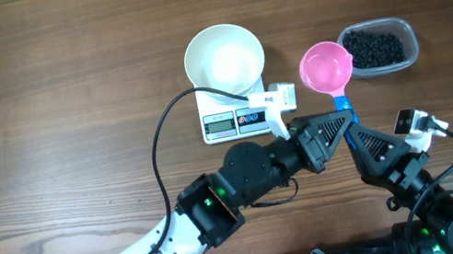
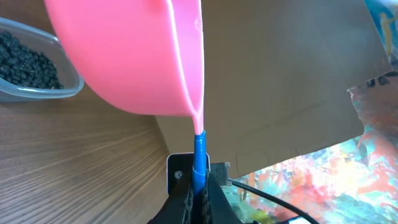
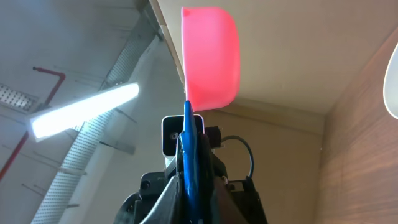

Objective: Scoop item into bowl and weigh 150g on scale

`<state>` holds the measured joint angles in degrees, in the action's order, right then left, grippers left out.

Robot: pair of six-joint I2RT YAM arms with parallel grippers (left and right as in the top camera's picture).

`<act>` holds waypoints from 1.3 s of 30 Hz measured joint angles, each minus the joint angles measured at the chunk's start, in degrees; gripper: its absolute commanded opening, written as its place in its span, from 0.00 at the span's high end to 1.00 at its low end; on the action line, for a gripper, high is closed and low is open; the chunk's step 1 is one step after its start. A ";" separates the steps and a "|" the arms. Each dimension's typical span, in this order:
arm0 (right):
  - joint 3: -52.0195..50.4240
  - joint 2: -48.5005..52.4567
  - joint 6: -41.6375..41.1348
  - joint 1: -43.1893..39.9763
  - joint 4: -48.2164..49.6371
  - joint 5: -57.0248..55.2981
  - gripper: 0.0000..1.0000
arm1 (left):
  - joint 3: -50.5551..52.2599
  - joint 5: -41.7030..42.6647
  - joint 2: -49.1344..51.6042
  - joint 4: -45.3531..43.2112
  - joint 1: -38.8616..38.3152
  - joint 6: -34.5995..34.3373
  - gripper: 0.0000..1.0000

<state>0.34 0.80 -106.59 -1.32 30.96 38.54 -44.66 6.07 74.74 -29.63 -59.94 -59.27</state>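
Logging status: both arms hold one tool. The left gripper [image 2: 199,193] is clenched on the blue handle [image 1: 344,106] of the pink scoop [image 1: 327,69], and the right gripper [image 3: 188,186] is clenched on the same handle; each wrist view shows the blue shaft pinched between its own fingers.

Progress:
- The bowl [image 1: 224,57] sits on the scale [image 1: 231,124], over its far part, and looks bare white inside.
- The beads [image 1: 374,47] all lie in the clear tub [image 1: 408,43], on the robot's right.
- The scoop's cup looks empty from overhead.
- The scale's display is too small to read.

Judgement: no scooping done yet. Left to do is dipping into the tub, carrying to the bowl, and repeating until the target weight shows.

Scoop position: between bowl and tub, just beside the tub's near-left corner, apparently held clear of the table.

Scoop orientation: the long axis runs from the grippers away from the robot, leaning slightly toward the bowl. The cup end points away and its open face is upward.
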 measured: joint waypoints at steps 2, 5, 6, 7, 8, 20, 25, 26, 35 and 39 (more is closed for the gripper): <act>0.00 0.00 -0.07 0.00 0.00 0.00 0.96 | 0.00 -0.04 0.00 0.00 -0.02 -0.02 0.96; 0.00 0.00 -0.07 0.00 0.00 0.00 0.96 | 0.00 -0.04 0.00 0.00 0.00 -0.02 0.88; 0.00 0.00 -0.07 0.00 0.00 0.00 0.96 | -0.02 -0.04 0.02 0.00 -0.02 -0.02 0.60; 0.00 0.00 -0.07 0.00 -0.02 0.00 0.96 | -0.02 -0.04 0.02 0.00 -0.02 -0.04 0.50; 0.00 0.04 -0.09 0.00 -0.31 0.02 0.96 | -0.07 0.15 0.00 -0.22 -0.04 0.07 0.43; 1.07 0.13 12.92 0.00 -14.03 -8.41 0.95 | -0.20 -0.46 0.02 4.90 0.00 1.53 0.17; 9.35 2.56 28.00 0.00 -27.58 -14.36 0.95 | -0.46 -0.46 -0.90 16.28 2.62 3.06 0.20; 12.11 3.78 30.75 0.00 -29.77 -14.84 0.95 | -0.46 -0.44 -1.44 19.21 3.91 3.28 0.22; 39.21 24.15 55.91 0.00 -56.08 -16.15 0.95 | -4.57 -0.24 -12.07 53.88 19.15 10.73 0.25; 53.44 36.33 66.75 0.00 -71.14 -16.33 0.95 | -13.31 -0.28 -12.50 71.32 26.56 16.85 0.00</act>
<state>53.78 37.12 -39.83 -1.32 -40.18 22.22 -57.98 5.78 62.24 41.69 -33.39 -42.41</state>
